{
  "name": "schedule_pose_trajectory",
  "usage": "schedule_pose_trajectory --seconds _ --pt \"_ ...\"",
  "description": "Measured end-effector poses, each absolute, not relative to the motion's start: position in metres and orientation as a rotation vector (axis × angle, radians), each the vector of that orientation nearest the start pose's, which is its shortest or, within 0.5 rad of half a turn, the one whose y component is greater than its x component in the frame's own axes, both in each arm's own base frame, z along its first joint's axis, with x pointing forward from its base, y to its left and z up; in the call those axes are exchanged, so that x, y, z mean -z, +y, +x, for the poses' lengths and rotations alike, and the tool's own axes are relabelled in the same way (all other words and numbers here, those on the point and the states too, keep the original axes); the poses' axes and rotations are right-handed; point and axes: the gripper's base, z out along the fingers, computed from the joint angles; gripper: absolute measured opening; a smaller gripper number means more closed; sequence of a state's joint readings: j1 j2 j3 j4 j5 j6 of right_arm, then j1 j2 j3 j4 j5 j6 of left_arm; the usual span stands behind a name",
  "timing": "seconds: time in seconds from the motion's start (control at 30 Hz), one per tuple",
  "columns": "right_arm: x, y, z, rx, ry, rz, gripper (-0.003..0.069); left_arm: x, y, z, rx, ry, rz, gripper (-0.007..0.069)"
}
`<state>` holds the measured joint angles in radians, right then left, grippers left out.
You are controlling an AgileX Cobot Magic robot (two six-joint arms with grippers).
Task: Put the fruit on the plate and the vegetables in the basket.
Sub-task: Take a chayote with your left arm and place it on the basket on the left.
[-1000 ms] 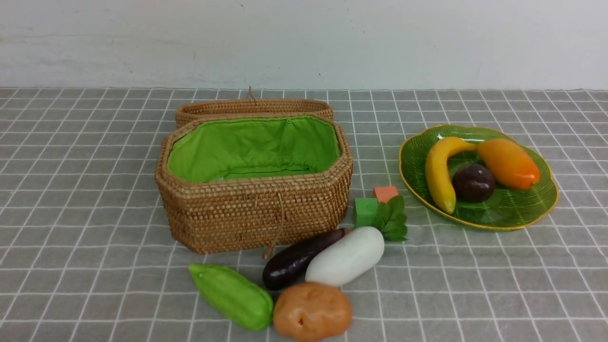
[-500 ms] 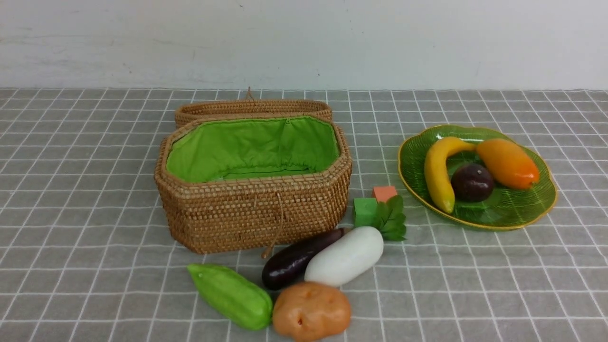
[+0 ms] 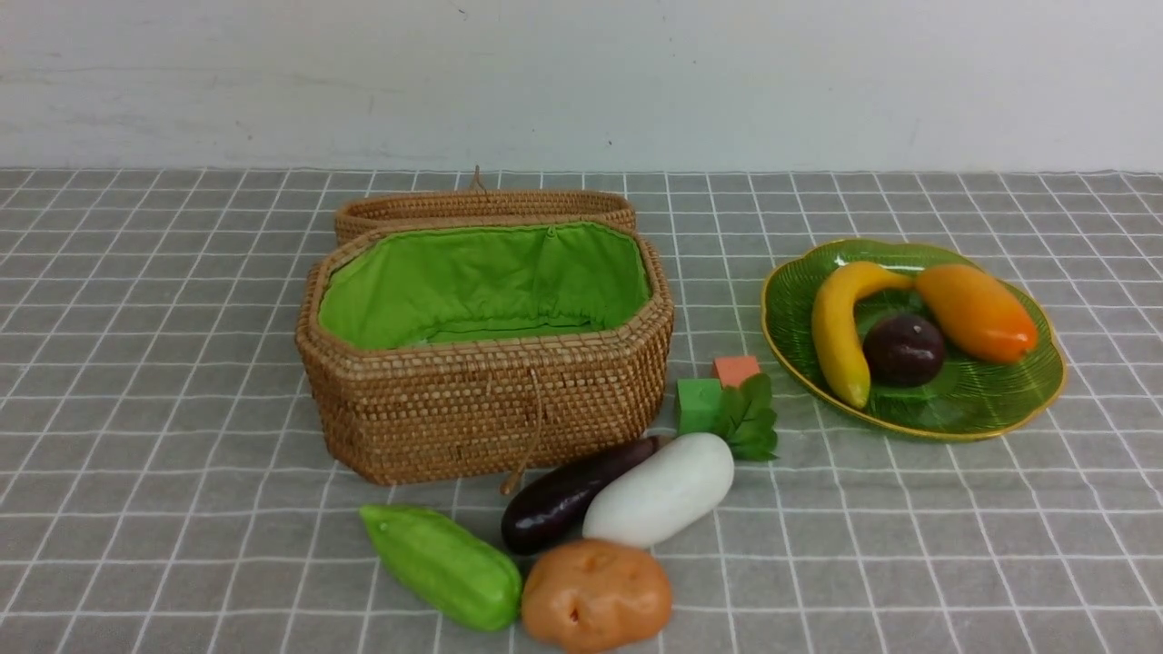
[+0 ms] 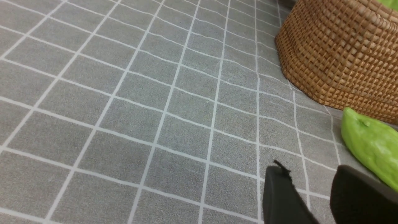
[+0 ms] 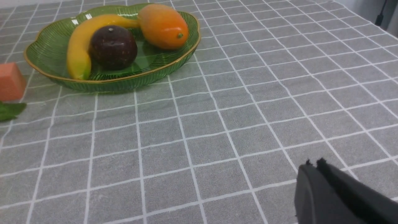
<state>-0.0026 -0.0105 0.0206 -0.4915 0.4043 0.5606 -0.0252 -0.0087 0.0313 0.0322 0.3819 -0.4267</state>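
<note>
A grey cloth [image 3: 136,363] ruled in white squares covered your table, with a plain white wall [image 3: 581,82] behind it. Left of centre stood the basket [image 3: 482,409], open, its green lining [image 3: 482,282] showing and its lid [image 3: 482,204] lying just behind it. The near wall hid the basket's floor from the front camera.

Your plate [image 3: 981,409] sat well to the right, and all the fruit lay on it. The banana [image 3: 834,336] curved along the left, the mango [image 3: 975,312] lay at the back right, and the purple fruit [image 3: 904,350] sat between them.

The four vegetables lay on the cloth in front of the basket. The eggplant [image 3: 568,495] and radish [image 3: 661,490] slanted side by side, touching. The radish's leaves reached a green cube [image 3: 699,404], with an orange cube [image 3: 736,369] just behind it. Nearest you were the gourd [image 3: 442,565] and, to its right, the potato [image 3: 595,595]. These two seemed to touch, though the angle left that unsure.

Your left gripper [image 4: 311,175] hung low over the cloth beside the gourd's tip, its fingers spread with only cloth between them. Your right gripper [image 5: 314,166] hung over bare cloth, well apart from the plate, its fingers pressed together on nothing
</note>
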Motion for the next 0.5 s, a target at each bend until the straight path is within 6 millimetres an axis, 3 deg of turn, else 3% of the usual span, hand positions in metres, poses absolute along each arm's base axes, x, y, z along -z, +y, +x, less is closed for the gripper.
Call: schedule_pose_trajectory --seconds 0.5 --pt "-0.1748 -0.017 0.0513 0.102 1.836 0.226 0.0019 -0.1724 0.0017 0.0536 0.198 1.831 -0.28 0.0239"
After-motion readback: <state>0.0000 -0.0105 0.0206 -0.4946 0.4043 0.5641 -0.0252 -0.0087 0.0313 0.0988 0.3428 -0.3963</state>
